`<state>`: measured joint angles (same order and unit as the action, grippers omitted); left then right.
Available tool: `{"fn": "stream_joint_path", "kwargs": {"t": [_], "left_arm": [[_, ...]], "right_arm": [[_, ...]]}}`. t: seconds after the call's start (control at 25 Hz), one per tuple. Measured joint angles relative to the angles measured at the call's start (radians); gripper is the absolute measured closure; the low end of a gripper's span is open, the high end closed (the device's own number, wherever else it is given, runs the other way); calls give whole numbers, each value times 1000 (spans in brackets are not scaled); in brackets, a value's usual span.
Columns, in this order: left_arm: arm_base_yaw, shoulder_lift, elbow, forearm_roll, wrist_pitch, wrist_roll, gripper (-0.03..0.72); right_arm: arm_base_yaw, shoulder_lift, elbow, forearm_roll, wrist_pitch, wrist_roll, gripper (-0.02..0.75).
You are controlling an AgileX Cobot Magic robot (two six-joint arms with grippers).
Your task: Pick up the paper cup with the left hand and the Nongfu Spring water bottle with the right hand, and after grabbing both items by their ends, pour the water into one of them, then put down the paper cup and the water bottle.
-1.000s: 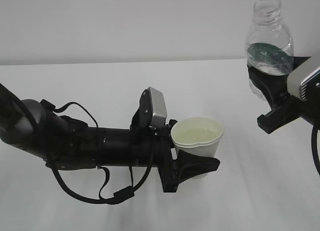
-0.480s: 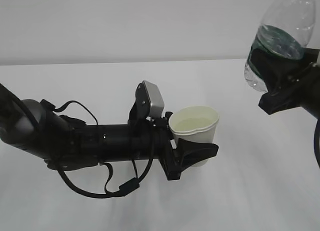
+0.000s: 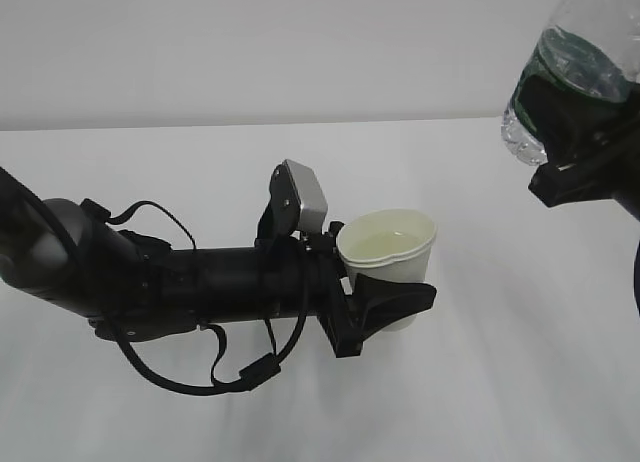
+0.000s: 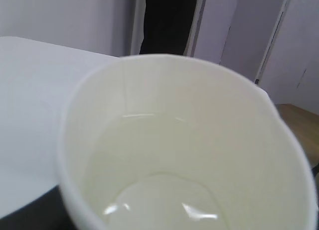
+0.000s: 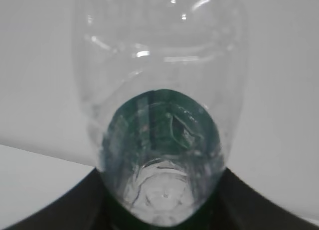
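The paper cup [image 3: 398,267] is held upright over the middle of the white table, with my left gripper [image 3: 408,292] shut on its lower half. Clear water [image 3: 386,244] lies in its bottom. In the left wrist view the cup [image 4: 199,90] fills the frame and the water [image 4: 164,190] glints inside. The Nongfu Spring water bottle [image 3: 590,32] hangs at the top right, tilted with its neck out of frame, and my right gripper [image 3: 570,107] is shut on its lower body by the green label. The right wrist view shows the bottle [image 5: 159,65] from its upper end between black fingers [image 5: 55,212].
The white table [image 3: 200,152] stretches to a pale wall behind. My left arm with its looping cables [image 3: 200,367] lies low across the left half of the table. A dark doorway [image 4: 167,21] and pale panels stand beyond the table in the left wrist view.
The bottle has gone from upright to tilted, moving up and to the right with the right gripper. The cup has risen slightly with the left gripper.
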<state>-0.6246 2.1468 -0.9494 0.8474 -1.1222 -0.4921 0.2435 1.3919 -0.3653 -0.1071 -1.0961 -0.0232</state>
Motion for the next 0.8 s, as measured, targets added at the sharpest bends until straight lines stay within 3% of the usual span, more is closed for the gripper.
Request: {"fn": "stream_joint_path", "kwargs": {"t": [0.8], "left_arm": [[0, 0, 0, -21, 0, 0, 223]], "right_arm": [[0, 88, 0, 85, -26, -2, 417]]}}
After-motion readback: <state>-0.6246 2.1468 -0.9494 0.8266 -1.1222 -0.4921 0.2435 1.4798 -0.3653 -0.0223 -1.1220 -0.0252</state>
